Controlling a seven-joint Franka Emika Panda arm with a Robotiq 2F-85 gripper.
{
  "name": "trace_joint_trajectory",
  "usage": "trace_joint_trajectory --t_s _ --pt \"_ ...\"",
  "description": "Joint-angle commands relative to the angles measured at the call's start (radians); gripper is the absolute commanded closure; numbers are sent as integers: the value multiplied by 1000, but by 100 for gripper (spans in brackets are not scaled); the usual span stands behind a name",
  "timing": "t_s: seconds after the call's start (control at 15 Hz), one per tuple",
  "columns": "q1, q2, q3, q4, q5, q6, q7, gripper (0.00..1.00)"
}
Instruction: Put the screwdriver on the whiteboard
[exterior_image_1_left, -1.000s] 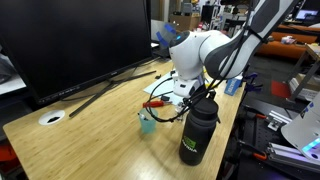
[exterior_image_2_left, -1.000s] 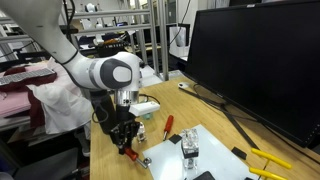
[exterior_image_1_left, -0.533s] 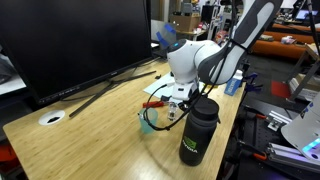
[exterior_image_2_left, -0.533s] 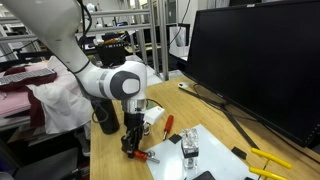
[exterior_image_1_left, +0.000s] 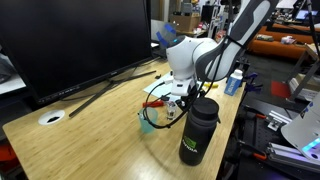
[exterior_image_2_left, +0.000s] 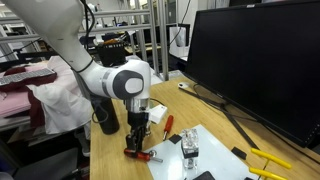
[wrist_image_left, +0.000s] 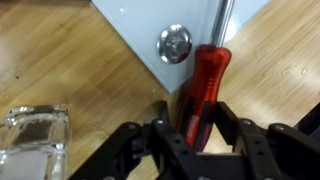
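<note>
In the wrist view the screwdriver (wrist_image_left: 203, 85) has a red handle and a metal shaft that runs up over the whiteboard (wrist_image_left: 135, 15), a flat white board whose corner points down toward me. My gripper (wrist_image_left: 195, 125) is opening around the screwdriver's handle, low over the wood at that corner. A small round silver piece (wrist_image_left: 173, 43) sits on the board beside the shaft. In an exterior view the gripper (exterior_image_2_left: 137, 150) is down at the table with the red handle (exterior_image_2_left: 143, 155) at its tips, next to the whiteboard (exterior_image_2_left: 205, 140). The board also shows in an exterior view (exterior_image_1_left: 163, 88).
A black bottle (exterior_image_1_left: 197, 130) stands near the table edge, close to the arm. A second red tool (exterior_image_2_left: 166, 125) lies by the board. A clear block (wrist_image_left: 30, 140) sits on the wood. A large monitor (exterior_image_1_left: 70, 40), a teal cup (exterior_image_1_left: 147, 122) and a white disc (exterior_image_1_left: 50, 117) are nearby.
My gripper has come down and moved toward the whiteboard with the screwdriver in it. It now sits low at the board's corner.
</note>
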Motion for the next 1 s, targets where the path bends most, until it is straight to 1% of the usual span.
trace_joint_trajectory --t_s 0.0,0.13,0.2,0.33,0.4,0.67,0.73,0.8,0.93 --pt "-30 -51 26 -28 71 17 -82 16" --pt "-31 -99 38 -46 122 16 -121 2" --pt "-31 -130 43 -56 148 16 -137 1" --pt "-23 -191 46 -70 202 -7 -166 0" --pt "-14 -220 42 -72 219 -43 -159 0" --pt "13 -335 14 -101 226 -171 -74 0" --pt "14 -361 10 -108 247 -213 -49 0" --pt "19 -314 8 -81 219 -178 -79 0" --pt "22 -330 6 -86 220 -189 -74 0"
